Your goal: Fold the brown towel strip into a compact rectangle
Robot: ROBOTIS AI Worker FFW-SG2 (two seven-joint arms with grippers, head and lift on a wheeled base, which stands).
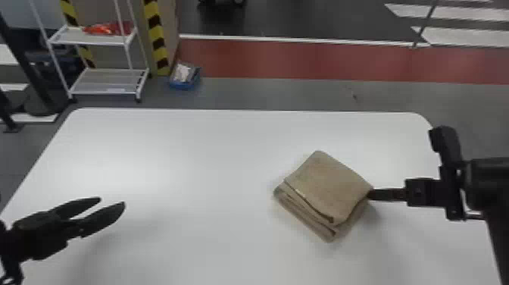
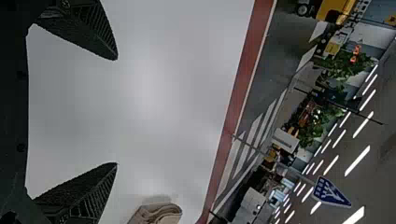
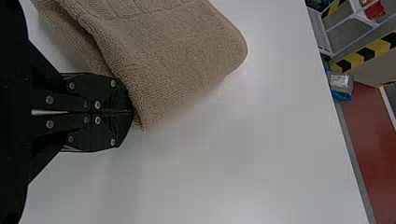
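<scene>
Right end effector [image 3: 132,112], together against the brown towel [image 1: 325,182]; left end effector [image 1: 112,201], apart
Soft, light layers likely slip; pinch the whole folded edge

The bench [image 1: 181,155] is white, with rounded far corners; the folded brown towel strip [image 1: 325,183] lies right of centre.

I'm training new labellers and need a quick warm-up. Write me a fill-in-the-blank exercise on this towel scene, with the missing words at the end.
The brown towel lies on a table whose top is coloured ____. The open gripper is the robot's ____ one. The shut gripper, at the towel's edge, is the robot's ____ one.

Missing words: white; left; right
</scene>
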